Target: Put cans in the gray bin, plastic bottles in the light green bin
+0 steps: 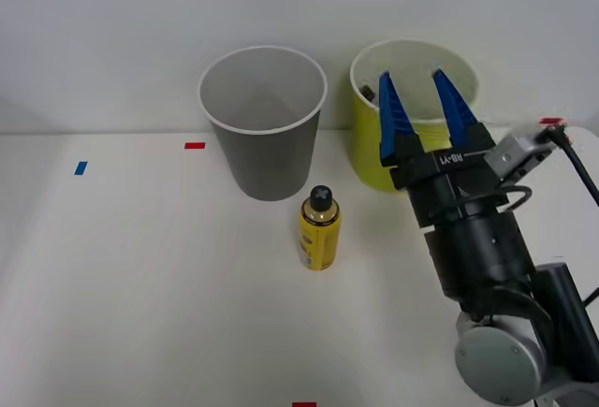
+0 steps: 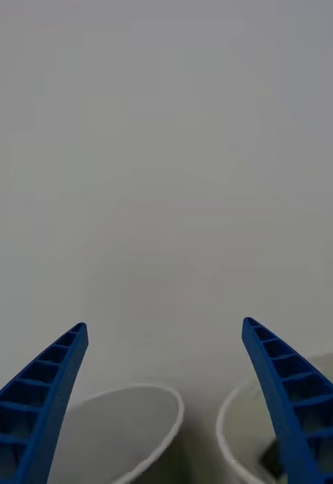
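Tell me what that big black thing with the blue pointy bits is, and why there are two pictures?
It is a robot's arm. The blue bits are the two fingers of its gripper, spread open and holding nothing. One picture looks down from above the arms. The other comes from a camera on the wrist, so the fingers poke up from its bottom edge. On the white table stand a gray bin, a yellow-green bin with something dark inside, and a yellow bottle with a black cap.
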